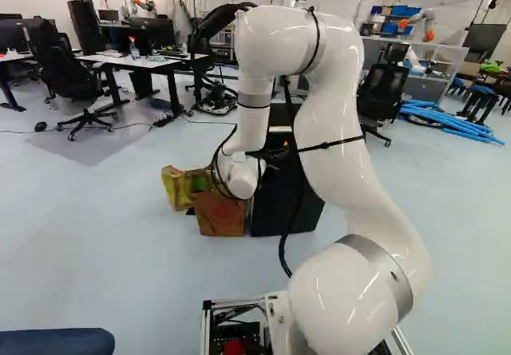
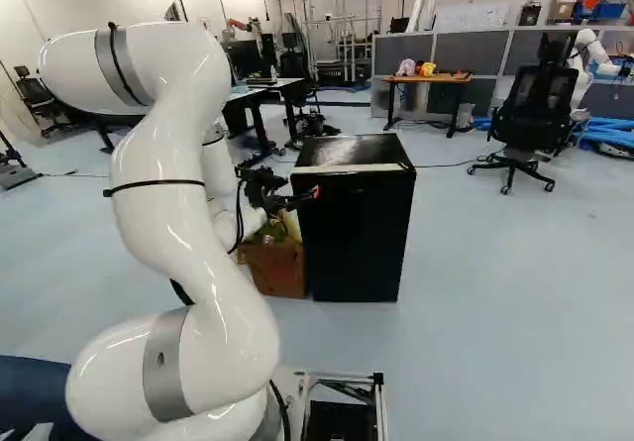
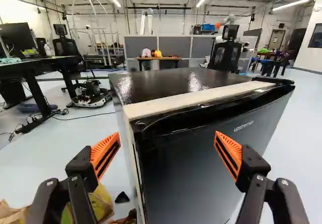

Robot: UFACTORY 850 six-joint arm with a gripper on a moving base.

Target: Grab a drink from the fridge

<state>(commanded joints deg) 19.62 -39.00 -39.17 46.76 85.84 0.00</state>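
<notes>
In the right base view my gripper (image 2: 309, 195) is at the upper left part of the fridge (image 2: 357, 233), a black box-like unit with a pale strip along the front of its top. The wrist view shows the gripper (image 3: 167, 138) wide open, nothing held, one orange pad (image 3: 105, 156) beside the fridge's side edge and the other in front of its dark door (image 3: 201, 168). The door looks shut against the body. Whether the pads touch it I cannot tell. No drink is in sight; the fridge's inside is hidden.
A brown cardboard box (image 2: 275, 268) and a yellow-green bag (image 1: 174, 187) stand on the floor against the fridge's side. Farther back are desks (image 1: 132, 61), office chairs (image 2: 535, 114), blue tubes (image 1: 455, 122) and another robot (image 1: 415, 28).
</notes>
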